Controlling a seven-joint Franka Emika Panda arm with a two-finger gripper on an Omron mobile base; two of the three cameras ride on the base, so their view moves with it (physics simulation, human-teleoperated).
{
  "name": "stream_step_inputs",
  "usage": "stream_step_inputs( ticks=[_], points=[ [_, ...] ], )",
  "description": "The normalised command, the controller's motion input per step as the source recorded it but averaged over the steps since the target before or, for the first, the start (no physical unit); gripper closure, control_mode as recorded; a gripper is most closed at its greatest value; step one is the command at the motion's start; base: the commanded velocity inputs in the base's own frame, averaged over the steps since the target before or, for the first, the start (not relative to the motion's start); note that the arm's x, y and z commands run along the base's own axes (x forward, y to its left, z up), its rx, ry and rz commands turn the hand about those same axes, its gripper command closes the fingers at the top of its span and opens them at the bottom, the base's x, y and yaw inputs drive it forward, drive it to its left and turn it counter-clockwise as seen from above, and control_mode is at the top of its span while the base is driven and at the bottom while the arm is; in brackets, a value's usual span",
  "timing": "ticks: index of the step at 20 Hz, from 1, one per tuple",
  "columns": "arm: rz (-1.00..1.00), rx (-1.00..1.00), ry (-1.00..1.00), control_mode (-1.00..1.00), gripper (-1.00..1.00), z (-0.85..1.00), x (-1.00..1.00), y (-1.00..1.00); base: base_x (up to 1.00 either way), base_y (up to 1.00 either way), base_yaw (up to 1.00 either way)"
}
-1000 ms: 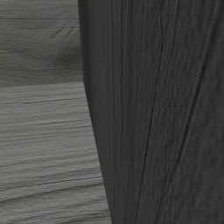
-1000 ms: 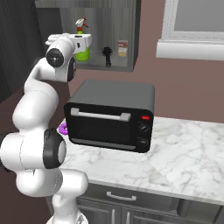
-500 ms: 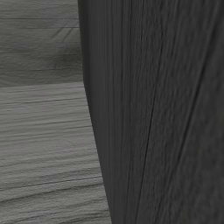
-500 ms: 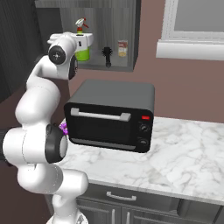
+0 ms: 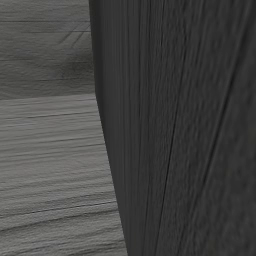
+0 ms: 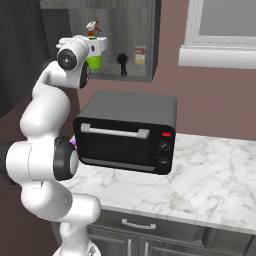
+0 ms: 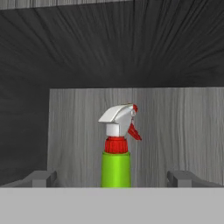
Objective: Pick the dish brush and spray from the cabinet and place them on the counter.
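Hand view faces the spray (image 7: 116,153) closely; left view perhaps blocked.

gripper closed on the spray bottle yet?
No. In the hand view the two fingertips stand wide apart either side of the green spray bottle, which stands upright in the cabinet ahead, not touched.

The arm's hand (image 6: 95,47) reaches into the open cabinet (image 6: 147,42) at the green spray (image 6: 94,56), dish brush (image 6: 122,64) just beside.
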Motion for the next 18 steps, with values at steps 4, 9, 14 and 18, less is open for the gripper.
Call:
stream_step_inputs(
  ticks=[4, 9, 14, 18],
  points=[
    [0.0, 0.0, 0.02, -1.0, -1.0, 0.0, 0.12, 0.0, 0.0, 0.0, 0.0],
    [0.0, 0.0, 0.02, -1.0, -1.0, 0.0, 0.1, 0.0, 0.0, 0.0, 0.0],
    [0.0, 0.0, 0.02, -1.0, -1.0, 0.0, 0.14, 0.0, 0.0, 0.0, 0.0],
    [0.0, 0.0, 0.03, -1.0, -1.0, 0.0, 0.17, 0.0, 0.0, 0.0, 0.0]
  ],
)
